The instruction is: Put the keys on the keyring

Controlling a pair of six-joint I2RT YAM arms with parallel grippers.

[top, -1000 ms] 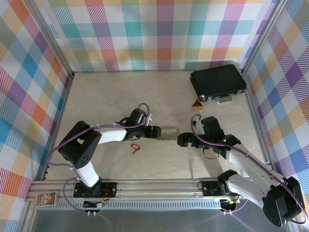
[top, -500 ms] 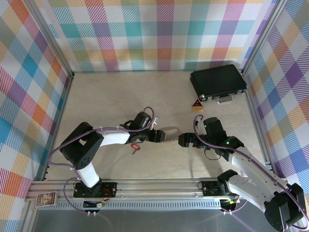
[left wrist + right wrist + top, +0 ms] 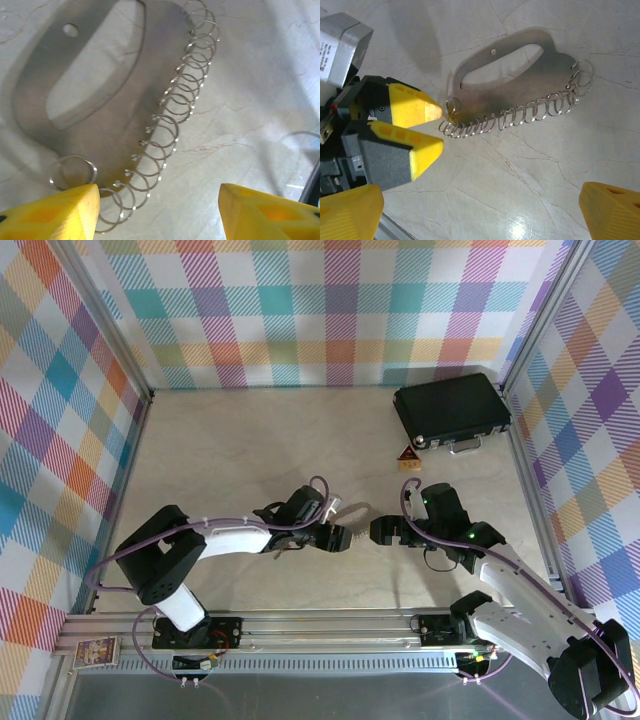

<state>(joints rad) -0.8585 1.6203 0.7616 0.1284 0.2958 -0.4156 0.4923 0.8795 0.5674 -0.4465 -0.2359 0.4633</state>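
Axis: keyring (image 3: 527,82) lies flat on table (image 3: 220,440); long axis runs L-R across it, roughly in line w/ both grippers. In both wrist views the axis slants lower-left to upper-right.
Edges: straight edge carries wire coil (image 3: 515,117) and is the lower edge in R wrist view. Curved edge w/ oval cutout (image 3: 500,65) is the upper one. Small hole (image 3: 493,51) sits in the rim above the cutout.
Ends: one end points at L gripper (image 3: 440,126). Other end, w/ bunched loops, points away from it, toward upper right of R wrist view.
Vs L: coil's last loops lie in the mouth btwn the two yellow fingertips (image 3: 65,207), nearer one tip than the other. Small split ring (image 3: 73,172) at the plate corner is just beside that tip; touching or not, cannot tell.
L jaws: apart, medium gap, not pressed onto the metal.
Vs R: keyring is ahead of R gripper (image 3: 480,212) and apart from it; bare table btwn its tips. In top view the two grippers face each other, close, w/ the keyring's spot btwn them.
R jaws: spread wide, empty.
Elsewhere: black case (image 3: 452,408) at far R corner, well apart. Small orange-brown triangular block (image 3: 407,454) just in front of the case.
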